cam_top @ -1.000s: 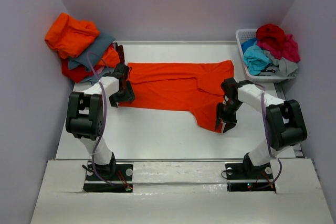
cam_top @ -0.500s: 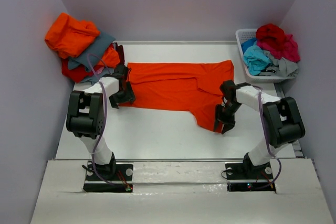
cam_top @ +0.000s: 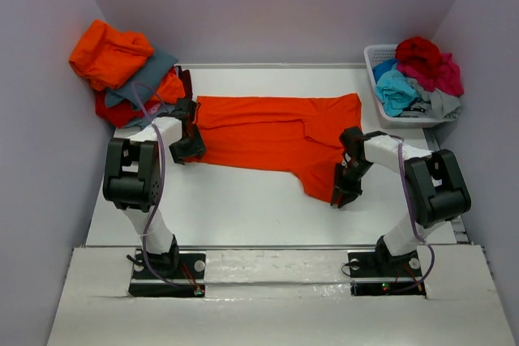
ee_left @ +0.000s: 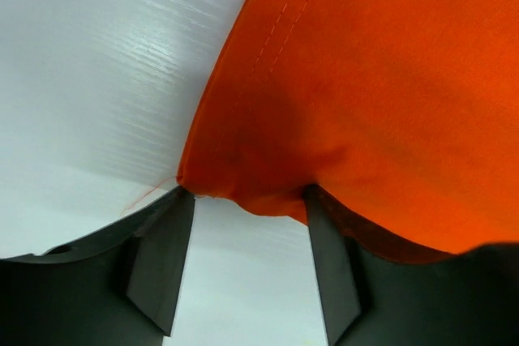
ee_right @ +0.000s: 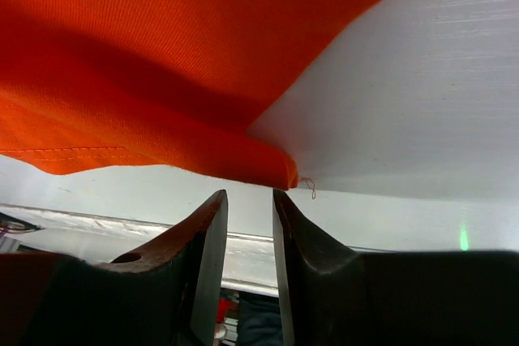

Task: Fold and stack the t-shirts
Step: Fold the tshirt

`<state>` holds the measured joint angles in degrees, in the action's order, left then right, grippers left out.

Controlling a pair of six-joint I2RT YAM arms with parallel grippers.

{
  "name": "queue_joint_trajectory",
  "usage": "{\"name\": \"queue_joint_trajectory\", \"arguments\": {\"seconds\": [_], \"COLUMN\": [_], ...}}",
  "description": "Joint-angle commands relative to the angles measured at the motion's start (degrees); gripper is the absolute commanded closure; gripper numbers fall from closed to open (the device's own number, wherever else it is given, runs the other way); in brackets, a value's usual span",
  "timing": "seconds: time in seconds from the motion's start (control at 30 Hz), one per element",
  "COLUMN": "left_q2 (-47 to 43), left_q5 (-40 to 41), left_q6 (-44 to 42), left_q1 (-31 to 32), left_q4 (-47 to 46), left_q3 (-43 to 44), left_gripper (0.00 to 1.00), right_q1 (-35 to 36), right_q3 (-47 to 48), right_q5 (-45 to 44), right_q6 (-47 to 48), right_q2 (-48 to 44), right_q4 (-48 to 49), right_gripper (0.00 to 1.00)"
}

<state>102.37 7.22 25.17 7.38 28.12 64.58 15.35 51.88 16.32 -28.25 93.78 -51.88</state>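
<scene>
A bright orange t-shirt (cam_top: 276,131) lies spread across the middle of the white table (cam_top: 243,200). My left gripper (cam_top: 186,150) is at its left near corner. In the left wrist view my left gripper (ee_left: 250,198) is open, and the shirt's corner (ee_left: 365,95) sits just at the fingertips (ee_left: 177,224), not clamped. My right gripper (cam_top: 340,194) is at the shirt's right near corner. In the right wrist view my right gripper (ee_right: 249,197) stands narrowly open and empty, with the shirt's folded corner (ee_right: 162,62) just beyond the tips.
A loose pile of orange, red and slate-grey shirts (cam_top: 122,66) lies at the far left against the wall. A white slatted basket (cam_top: 373,56) at the far right holds red, crimson, turquoise and grey shirts (cam_top: 418,70). Side walls stand close on both sides.
My right gripper has come down a little at the shirt's right corner. My left gripper has shifted slightly left at the left corner. The shirt has barely moved.
</scene>
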Motion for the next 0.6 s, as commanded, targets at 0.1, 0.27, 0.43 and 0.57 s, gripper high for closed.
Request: {"name": "queue_joint_trajectory", "arguments": {"seconds": [0.1,0.27,0.43,0.57], "left_q2": [1.69,1.96,1.69,1.69], "left_q5": [1.48,1.21,0.69,0.69], "left_q6": [-0.38,-0.47,-0.91,-1.0], "left_q1": [-0.43,-0.43,-0.43,-0.43], "left_q4": [0.09,0.01,0.01,0.09], "left_q3": [0.99,0.99,0.81,0.81], "left_gripper": [0.49,0.59,0.56,0.55], "right_q1": [0.38,0.38,0.38,0.38], "right_q3": [-0.2,0.5,2.17,2.61], "right_q5": [0.38,0.12,-1.72,-3.22], "right_q6": [-0.67,-0.4,-0.14,-0.23], "right_q2": [-0.17,0.0,-1.58,-1.76], "right_q4": [1.43,0.55,-2.52,-2.88], "right_gripper": [0.68,0.67,0.56,0.51]}}
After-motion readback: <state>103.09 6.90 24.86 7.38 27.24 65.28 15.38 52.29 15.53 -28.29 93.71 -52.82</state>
